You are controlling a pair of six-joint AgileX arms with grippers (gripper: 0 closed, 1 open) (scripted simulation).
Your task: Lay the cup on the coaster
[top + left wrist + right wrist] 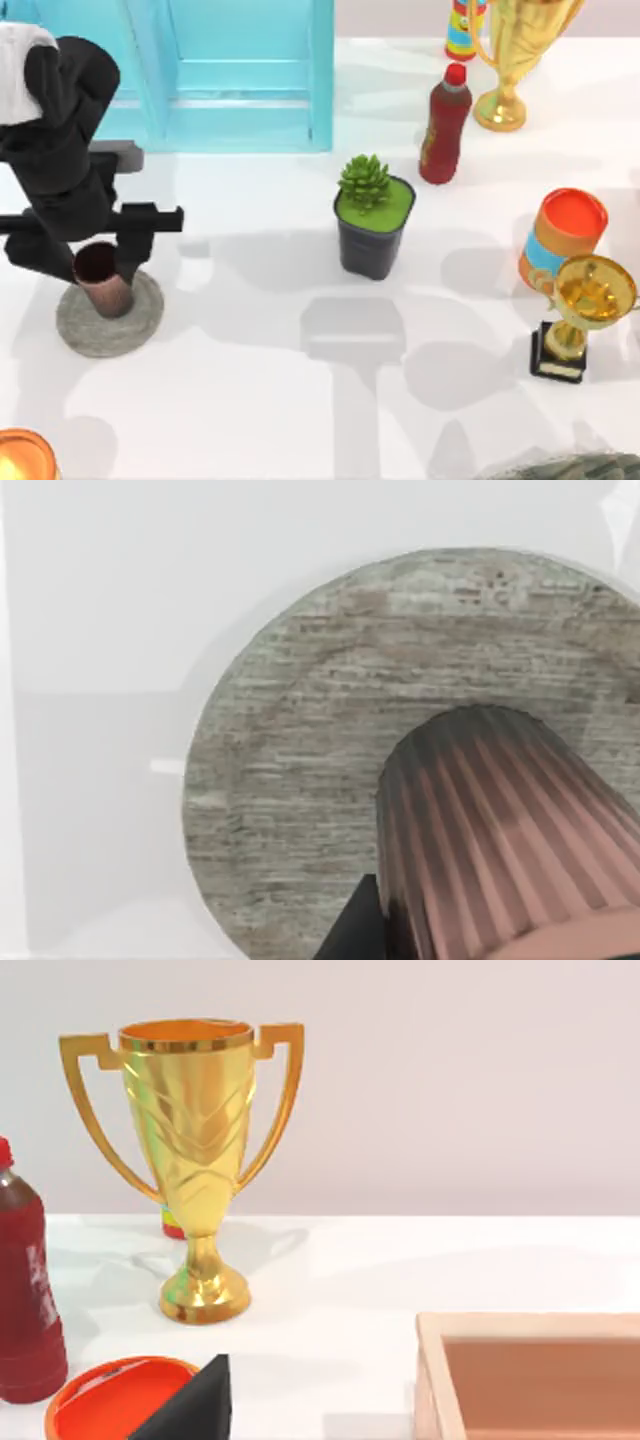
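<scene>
While it stands upright on the coaster (90, 330), the cup (100, 280) shows as a small copper-brown tumbler with a dark open mouth and no handle. From the left wrist view the cup (500, 830) has ribbed, tapering sides with a dull metallic sheen, pinkish where the light catches the ridges. Its base sits on the coaster (320, 760), a flat round grey disc with a mottled, stone-like face, plainly wider than the cup. The cup stands at about the disc's middle.

Around the cup is the left gripper (100, 262), its dark fingers closed against the cup's sides near the rim, one black finger (352, 930) lying against the ribbed wall. This is at the left of the white table (250, 400).

Near the table's middle stands a plant pot (372, 222) with a green succulent. Farther right are a red bottle (444, 128), a gold trophy (510, 60), an orange cylinder (562, 238) with a blue band, and a second gold trophy (580, 310) on a black base. A light blue structure (240, 70) lies behind the left arm.

From the right wrist view, the right gripper's finger (195, 1405) shows as a dark tip; whether it is open I cannot tell.
</scene>
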